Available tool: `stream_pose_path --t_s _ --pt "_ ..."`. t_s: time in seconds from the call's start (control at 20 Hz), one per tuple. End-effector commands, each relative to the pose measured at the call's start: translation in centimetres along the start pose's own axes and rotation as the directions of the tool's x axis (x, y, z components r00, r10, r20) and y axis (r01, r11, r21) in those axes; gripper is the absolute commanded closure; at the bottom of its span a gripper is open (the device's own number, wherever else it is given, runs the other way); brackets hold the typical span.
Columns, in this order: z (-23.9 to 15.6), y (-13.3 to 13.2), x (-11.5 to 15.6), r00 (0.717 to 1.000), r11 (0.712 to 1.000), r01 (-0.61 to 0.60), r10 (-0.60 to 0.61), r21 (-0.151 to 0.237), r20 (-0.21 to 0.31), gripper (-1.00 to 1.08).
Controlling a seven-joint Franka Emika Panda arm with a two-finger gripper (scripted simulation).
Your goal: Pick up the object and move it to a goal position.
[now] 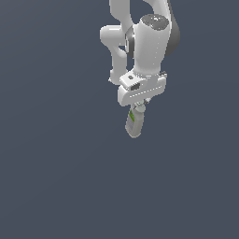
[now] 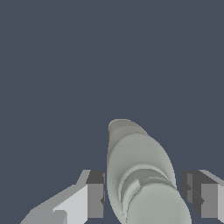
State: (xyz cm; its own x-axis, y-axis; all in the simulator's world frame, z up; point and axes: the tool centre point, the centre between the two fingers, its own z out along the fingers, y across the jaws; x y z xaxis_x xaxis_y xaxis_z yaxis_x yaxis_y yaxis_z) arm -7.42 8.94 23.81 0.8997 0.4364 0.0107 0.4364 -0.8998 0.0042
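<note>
Now | gripper (image 1: 138, 106) clamps bottle (image 1: 134, 123) | plain slate-grey backdrop (image 1: 46, 163)

Flat, even, dim simulator light; coarse, slightly blurry renders, no shadows.

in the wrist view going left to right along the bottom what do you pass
One finger → the bottle between the jaws → the other finger. The rest is plain dark grey background.

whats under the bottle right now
Nothing visible: below the bottle, which hangs between the jaws of the gripper, there is only plain dark grey background. The wrist view shows the same. The bottle's body covers whatever lies directly beneath.
</note>
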Motion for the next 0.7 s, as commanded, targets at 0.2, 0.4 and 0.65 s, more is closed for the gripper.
stream_pose_path --t_s 0.2,0.4,0.65 --pt "0.1 -1.1 3.4 1.0 1.0 0.003 -0.003 0.004 0.008 1.08" --pt "-0.1 -1.7 6.1 1.0 1.0 0.002 -0.002 0.004 0.009 1.08" --pt "-0.3 -2.4 9.4 1.0 1.0 0.002 -0.002 0.004 0.009 1.08"
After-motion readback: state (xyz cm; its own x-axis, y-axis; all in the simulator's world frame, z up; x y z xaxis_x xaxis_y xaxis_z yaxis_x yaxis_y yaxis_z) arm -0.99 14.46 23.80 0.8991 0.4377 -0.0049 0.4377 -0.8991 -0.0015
